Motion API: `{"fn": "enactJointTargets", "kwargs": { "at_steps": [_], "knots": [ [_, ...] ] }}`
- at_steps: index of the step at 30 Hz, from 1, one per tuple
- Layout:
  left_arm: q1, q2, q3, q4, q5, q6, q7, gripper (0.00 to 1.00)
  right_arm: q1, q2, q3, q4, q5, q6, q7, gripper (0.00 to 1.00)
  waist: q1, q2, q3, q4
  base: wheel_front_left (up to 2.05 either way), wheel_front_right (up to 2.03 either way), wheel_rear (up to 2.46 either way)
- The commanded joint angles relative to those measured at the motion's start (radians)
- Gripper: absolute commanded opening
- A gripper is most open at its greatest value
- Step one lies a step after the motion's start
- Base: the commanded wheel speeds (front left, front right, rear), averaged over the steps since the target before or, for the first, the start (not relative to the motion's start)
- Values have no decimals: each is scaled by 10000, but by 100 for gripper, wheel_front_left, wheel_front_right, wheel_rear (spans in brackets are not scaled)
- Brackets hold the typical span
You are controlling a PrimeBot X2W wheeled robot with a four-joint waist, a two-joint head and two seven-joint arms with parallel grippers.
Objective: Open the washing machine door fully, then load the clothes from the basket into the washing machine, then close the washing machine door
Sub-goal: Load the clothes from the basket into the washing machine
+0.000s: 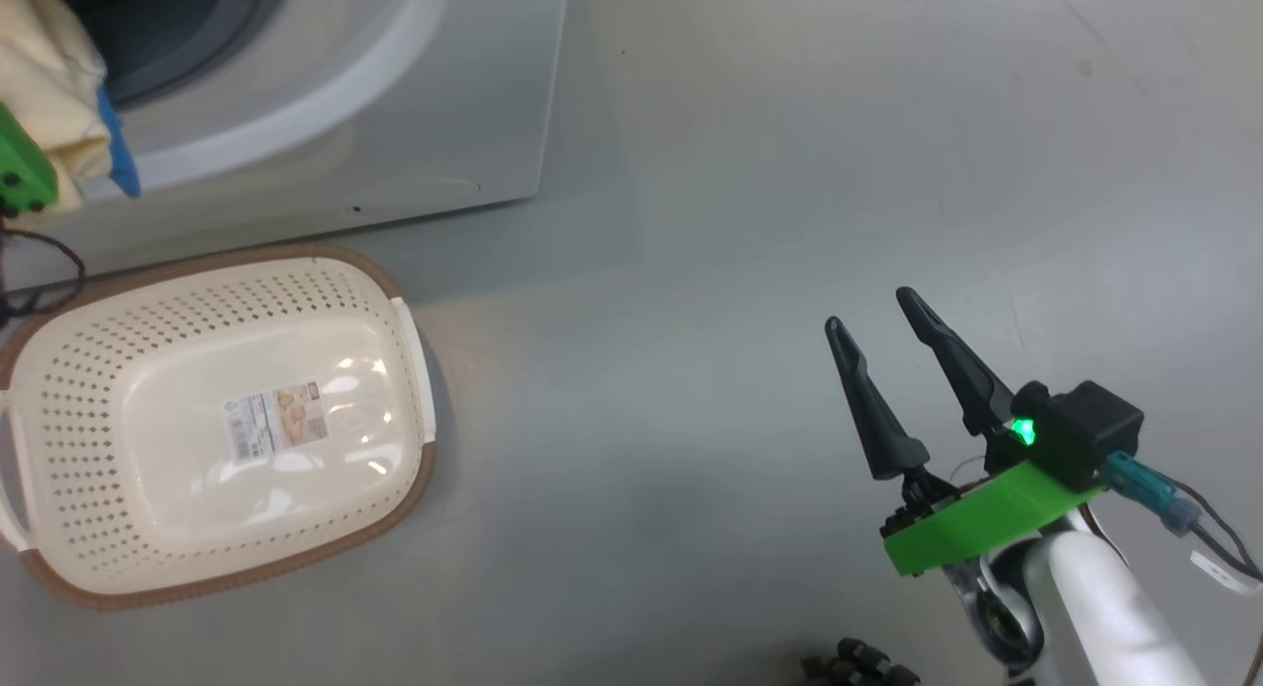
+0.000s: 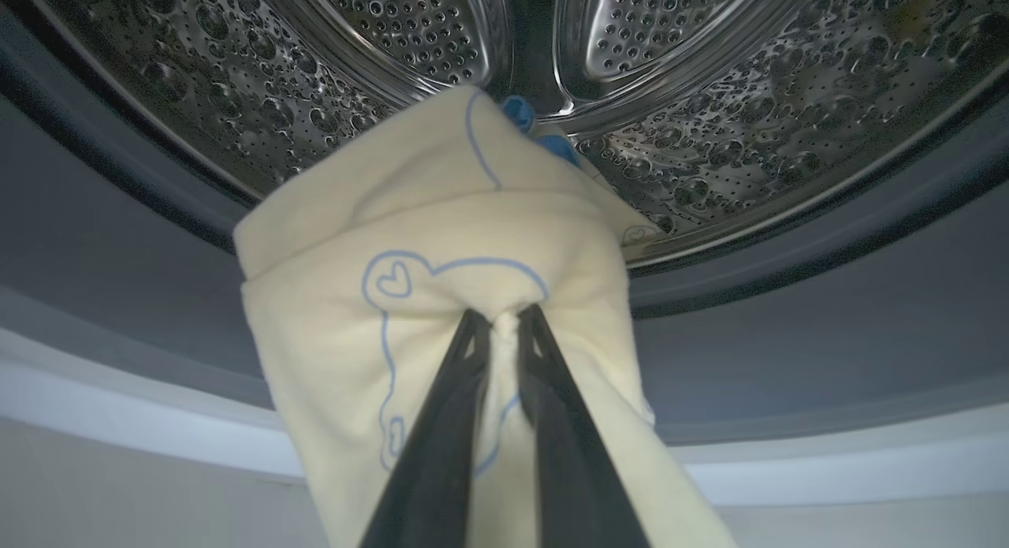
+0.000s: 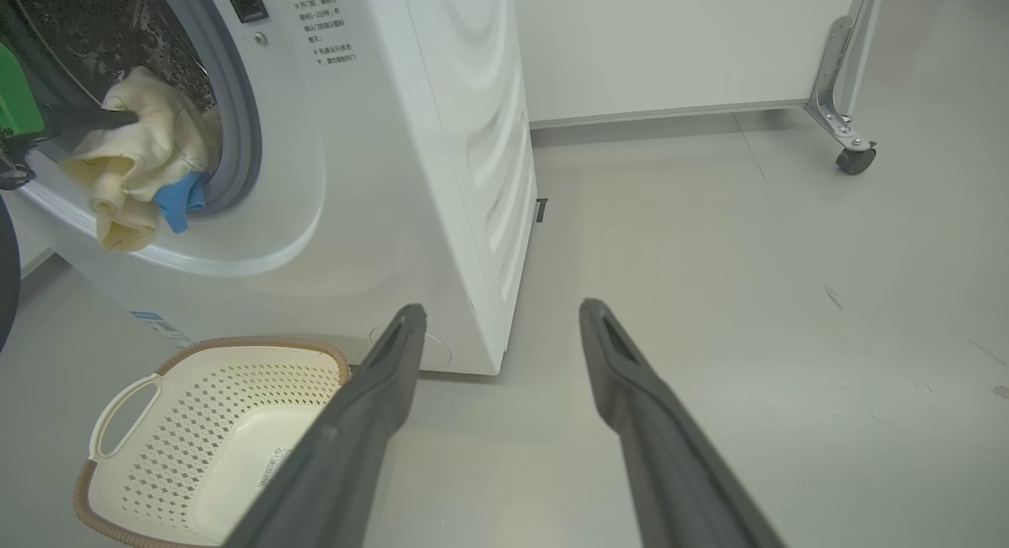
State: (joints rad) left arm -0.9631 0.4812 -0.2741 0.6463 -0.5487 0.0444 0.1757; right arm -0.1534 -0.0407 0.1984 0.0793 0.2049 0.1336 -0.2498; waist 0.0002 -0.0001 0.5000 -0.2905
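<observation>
Left wrist view: left gripper (image 2: 504, 315) jaws are pinched nearly shut on a bunched fold of the clothes (image 2: 441, 240) at the drum (image 2: 709, 138) mouth. Fabric looks soft, light and floppy. Its tail drapes over the gasket (image 2: 788, 335) lip and could snag, so feed it deep. Basket (image 1: 69, 390) sits empty on the floor by the washing machine (image 1: 444, 123) front. Right gripper (image 1: 868, 308) jaws are wide open, empty, well apart.

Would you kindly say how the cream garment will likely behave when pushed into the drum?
Likely floppy: the clothes bunch at the left hand's pinch and sag over the gasket. Probably light, hanging from one fold. The drooping end may trail outside the drum.
</observation>
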Motion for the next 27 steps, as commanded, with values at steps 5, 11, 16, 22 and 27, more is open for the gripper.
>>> {"fn": "enactJointTargets", "kwargs": {
  "at_steps": [5, 11, 16, 22, 27],
  "knots": [
    [-1760, 1169, 417, -274, 90, -186, 514, 0, -584, -95, 372, -422, 394, -29, -116, 100, -2, 1, 1152, -702, 0, 0, 0],
    [-2867, 1735, 526, -324, 175, -386, 676, 0, -816, -95, 501, -516, 696, -29, -118, 100, -2, 1, 1729, -1042, 0, 0, 0],
    [-3864, 2200, 456, -319, 560, -501, 352, 0, -1008, -95, 625, -585, 926, -29, -119, 100, -2, 1, 2213, -1279, 0, 0, 0],
    [-4857, 2460, 323, -293, 1129, -474, -675, 0, -1189, -95, 740, -645, 1106, -29, -119, 100, -2, 1, 2633, -1415, 0, 0, 0],
    [-5444, 2572, 241, 104, 1491, -412, -1589, 0, -1334, -95, 843, -679, 1217, -29, -119, 100, -2, 1, 2879, -1530, 0, 0, 0]
  ]
}}
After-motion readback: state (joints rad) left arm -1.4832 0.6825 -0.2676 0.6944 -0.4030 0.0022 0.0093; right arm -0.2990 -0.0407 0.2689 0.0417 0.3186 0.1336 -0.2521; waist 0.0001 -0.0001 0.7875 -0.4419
